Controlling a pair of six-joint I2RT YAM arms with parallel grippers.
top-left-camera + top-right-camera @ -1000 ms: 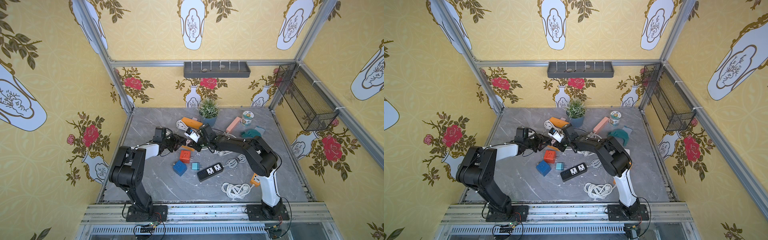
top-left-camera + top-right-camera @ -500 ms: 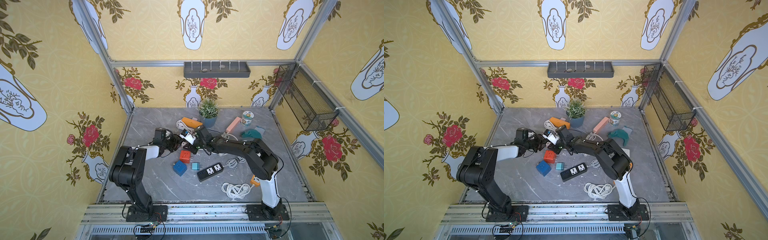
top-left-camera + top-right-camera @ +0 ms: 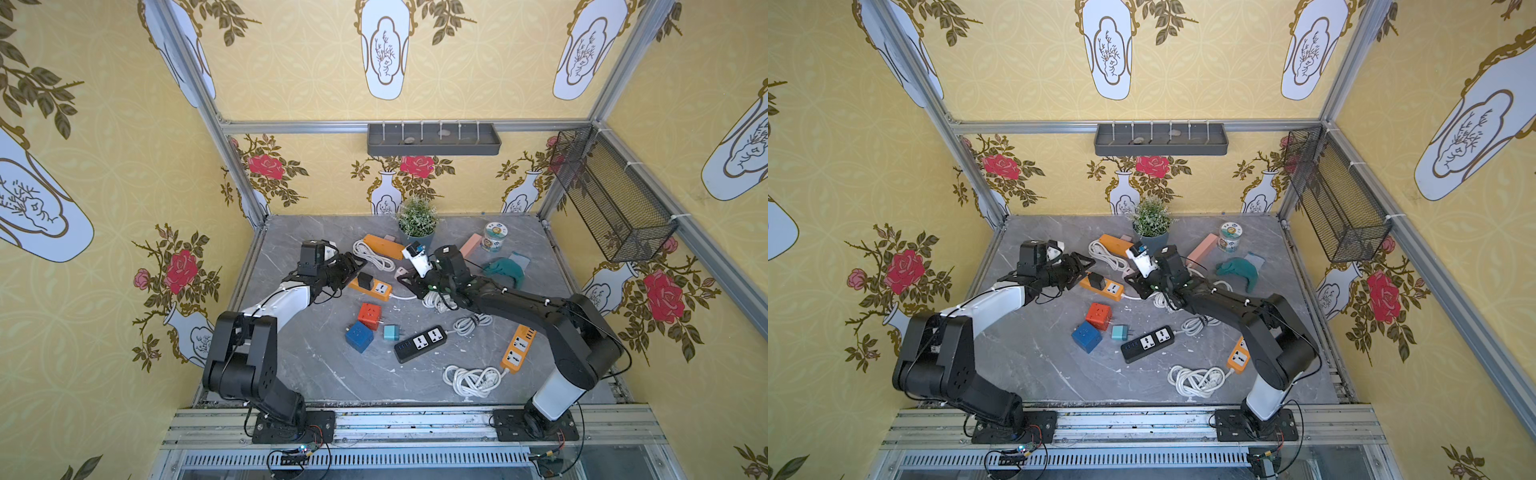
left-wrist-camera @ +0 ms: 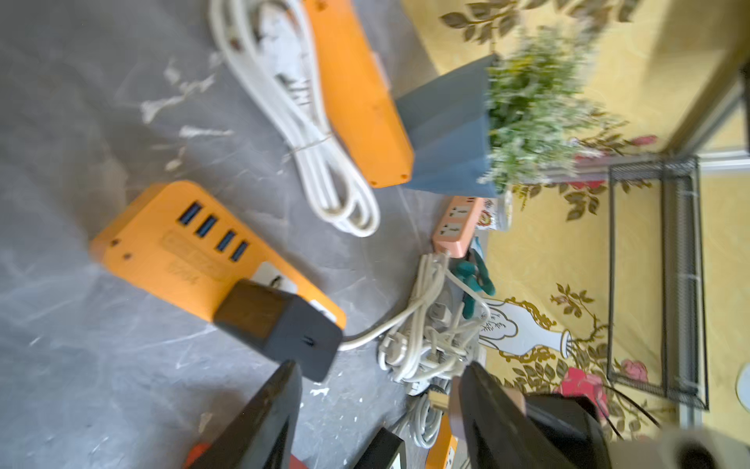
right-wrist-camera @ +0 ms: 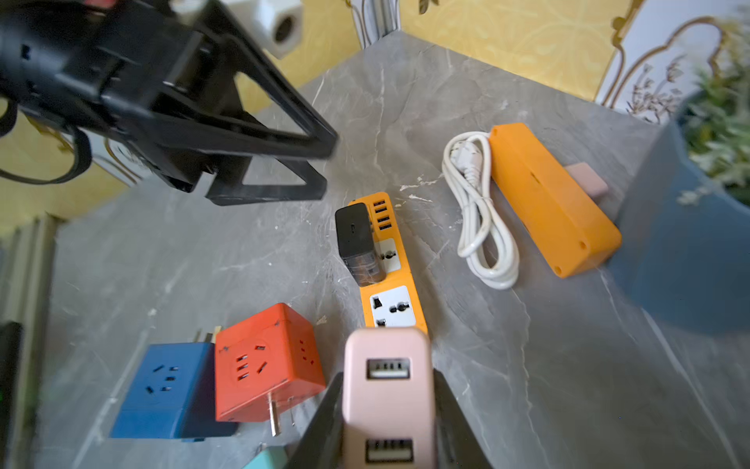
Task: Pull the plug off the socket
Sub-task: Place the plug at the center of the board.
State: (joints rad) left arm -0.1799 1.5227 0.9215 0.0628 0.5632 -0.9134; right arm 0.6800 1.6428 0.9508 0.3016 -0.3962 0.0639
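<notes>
Left jaws had opened and drawn back from the orange socket strip (image 3: 376, 286), which lay on the bench (image 3: 316, 374) with a black adapter (image 3: 365, 279) plugged in. Right jaws had also pulled away, still clamped on the pink plug (image 5: 387, 353), held in the air well above the bench.

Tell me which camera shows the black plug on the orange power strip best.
The right wrist view: the black plug is sharp, whole and unobstructed on the orange power strip. The left wrist view shows it larger but motion-blurred. In both top views it is only a small dark block.
</notes>
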